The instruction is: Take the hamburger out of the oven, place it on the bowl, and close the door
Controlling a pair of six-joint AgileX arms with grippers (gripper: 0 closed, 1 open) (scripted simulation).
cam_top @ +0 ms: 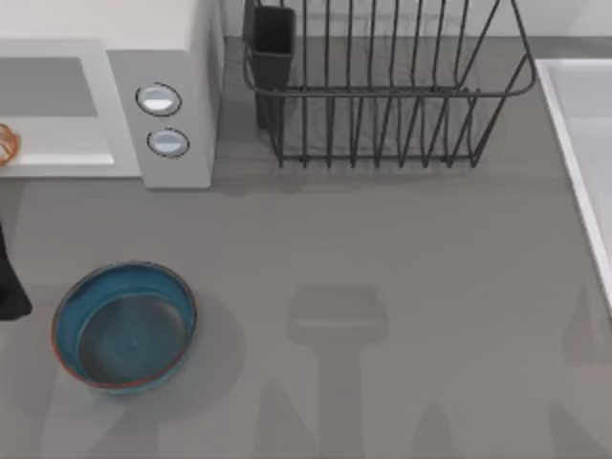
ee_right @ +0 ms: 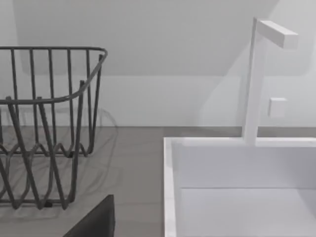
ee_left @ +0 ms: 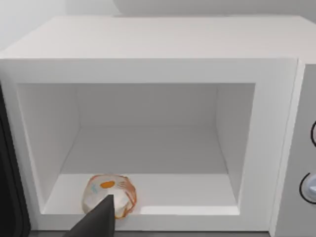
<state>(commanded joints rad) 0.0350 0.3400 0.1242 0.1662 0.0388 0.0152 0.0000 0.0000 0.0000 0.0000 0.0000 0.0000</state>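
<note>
Left wrist view: oven (ee_left: 148,64) cavity stands open; hamburger (ee_left: 109,193) sits at the front edge of the cavity floor, partly covered by one dark finger of the left gripper (ee_left: 98,219). Other finger cut off; opening cannot be told.

Top view: hamburger (cam_top: 6,143) clipped at the picture's left edge, in the oven, bowl (cam_top: 124,326) empty near the front-left corner. Door hard to make out.

Right wrist view: dish rack (ee_right: 44,128) and sink (ee_right: 237,187); one dark finger of the right gripper (ee_right: 96,222), opening cannot be told.

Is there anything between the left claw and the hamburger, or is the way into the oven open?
Nothing visible blocks it. In the left wrist view the oven cavity stands open, and the hamburger sits near its front edge with one dark finger of the left claw just in front of it. The bowl waits on the table below.
</note>
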